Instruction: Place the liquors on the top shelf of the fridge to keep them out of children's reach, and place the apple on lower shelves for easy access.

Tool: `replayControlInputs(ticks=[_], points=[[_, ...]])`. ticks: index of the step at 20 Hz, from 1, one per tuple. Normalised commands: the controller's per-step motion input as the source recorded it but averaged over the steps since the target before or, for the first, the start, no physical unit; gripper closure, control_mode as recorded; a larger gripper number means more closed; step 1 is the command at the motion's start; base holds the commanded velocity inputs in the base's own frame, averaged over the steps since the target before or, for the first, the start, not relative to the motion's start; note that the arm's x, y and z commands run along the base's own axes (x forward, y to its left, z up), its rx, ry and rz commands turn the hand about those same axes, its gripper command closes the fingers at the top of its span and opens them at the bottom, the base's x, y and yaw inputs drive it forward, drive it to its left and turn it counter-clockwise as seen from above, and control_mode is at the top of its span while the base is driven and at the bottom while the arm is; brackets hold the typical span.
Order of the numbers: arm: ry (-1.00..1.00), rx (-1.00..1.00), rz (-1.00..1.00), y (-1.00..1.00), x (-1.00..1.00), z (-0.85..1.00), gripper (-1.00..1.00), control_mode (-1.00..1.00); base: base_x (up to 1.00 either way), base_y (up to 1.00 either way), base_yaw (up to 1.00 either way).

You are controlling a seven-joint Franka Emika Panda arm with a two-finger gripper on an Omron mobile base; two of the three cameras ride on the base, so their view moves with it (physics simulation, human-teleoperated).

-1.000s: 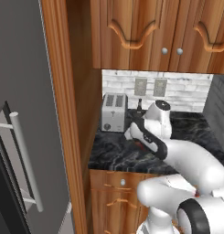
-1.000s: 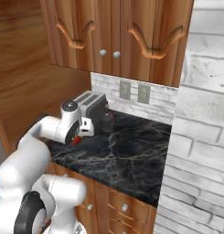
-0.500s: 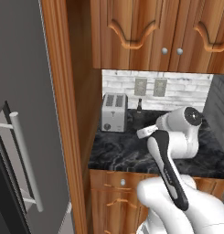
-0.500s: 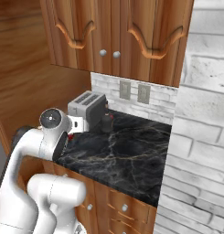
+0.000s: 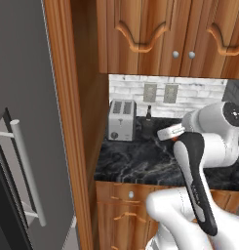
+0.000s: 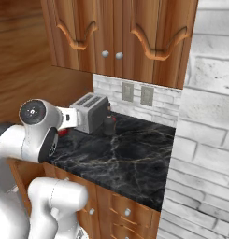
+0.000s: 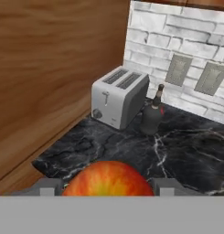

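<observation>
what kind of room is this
A home kitchen, rendered: a silver toaster on a black marble counter, wooden wall cabinets above, and a dark grey fridge with bar handles at the left.

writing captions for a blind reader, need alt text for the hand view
A red-orange apple sits close up between the robot's two fingers above a black marble counter. Behind stand a silver toaster and a dark round bottle, against a white brick wall with two outlets.

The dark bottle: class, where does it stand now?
In the hand view the dark bottle stands upright on the black marble counter, just right of the toaster, near the brick backsplash.
</observation>
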Motion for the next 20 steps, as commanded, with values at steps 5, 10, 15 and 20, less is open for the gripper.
replayControlInputs(ticks=[5,10,15,20], points=[[0.0,-0.07,0.0,-0.01,-0.76,0.24,1.0,-1.0,0.0,0.0,0.0],[0.0,-0.02,0.0,0.0,-0.18,0.02,1.0,1.0,-0.8,-0.04,0.02],[0.0,0.0,0.0,0.0,0.0,0.0,1.0,1.0,-0.98,0.16,0.33],[0.0,0.0,0.0,0.0,0.0,0.0,1.0,1.0,-0.56,0.76,0.56]])
